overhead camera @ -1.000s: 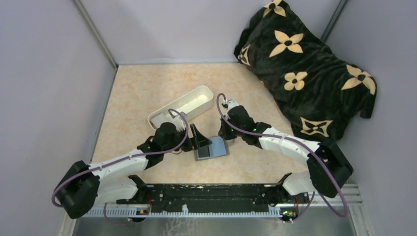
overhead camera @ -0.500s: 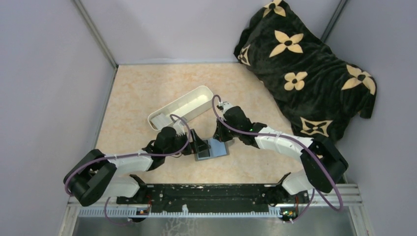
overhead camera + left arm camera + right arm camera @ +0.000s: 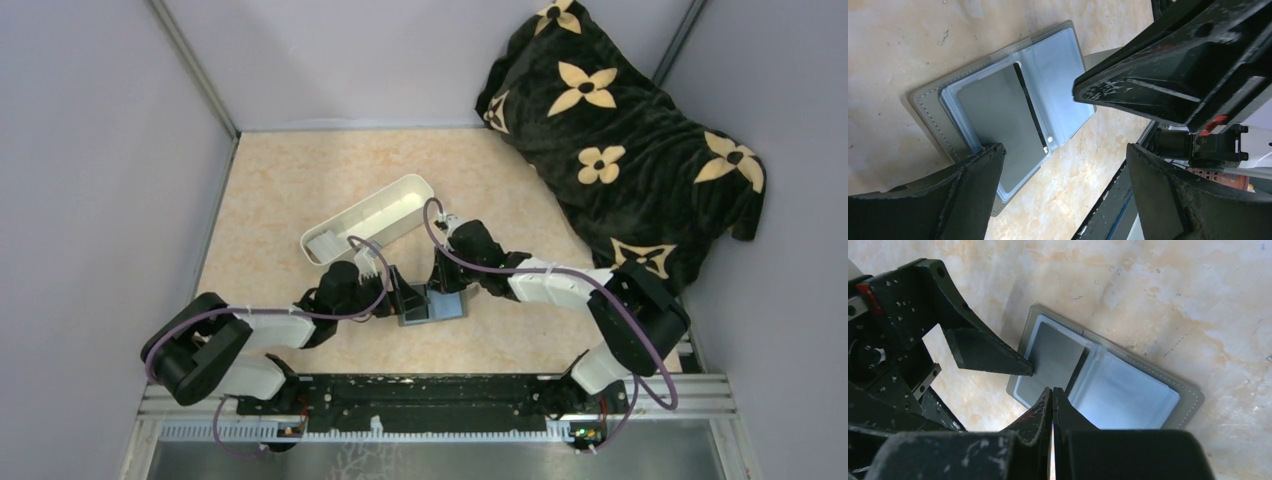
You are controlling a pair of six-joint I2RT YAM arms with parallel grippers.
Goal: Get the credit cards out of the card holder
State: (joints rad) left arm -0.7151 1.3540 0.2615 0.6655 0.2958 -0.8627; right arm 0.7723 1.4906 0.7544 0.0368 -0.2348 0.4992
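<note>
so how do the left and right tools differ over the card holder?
Left tool has jaws wide open; right tool is fully shut. Left tool reaches the card holder from the left in the top view; right tool from the right. Shared: both sit low over the open holder near its dark card, neither gripping anything.
</note>
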